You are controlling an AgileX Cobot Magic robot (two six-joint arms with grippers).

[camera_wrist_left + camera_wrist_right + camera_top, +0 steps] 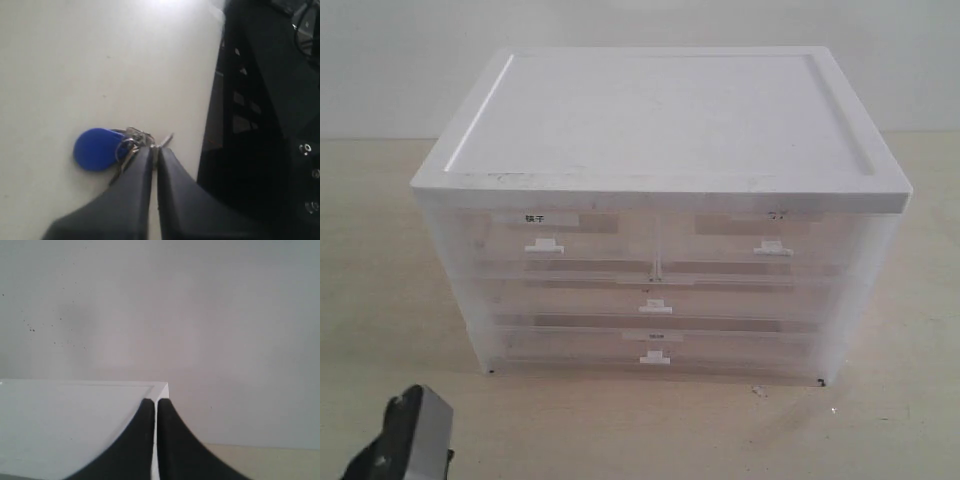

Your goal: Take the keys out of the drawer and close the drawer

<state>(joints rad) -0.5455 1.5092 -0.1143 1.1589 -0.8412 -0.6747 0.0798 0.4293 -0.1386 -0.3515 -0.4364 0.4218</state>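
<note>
Holding: left fingers (140, 170) were together, tips clamped on the metal part of the keys (131, 140).
Keys' place: in the air above the pale tabletop (75, 60), outside the cabinet (660, 120).
Keys' axis: the bunch lay crosswise to the fingers. The blue fob (97, 149) had its broad end on the open side, and one key tip poked out on the other side toward a dark frame (260, 125).
Edges: the tabletop's edge ran just beside the keys, along the dark frame.
Open room: bare tabletop lay beyond the fob and in front of the cabinet.
Drawers: every front sat flush.
Left arm (408, 440): low at the front corner, well apart from the cabinet.
Right fingers (142, 425): together, nothing between them, over a corner of the cabinet's top.
</note>
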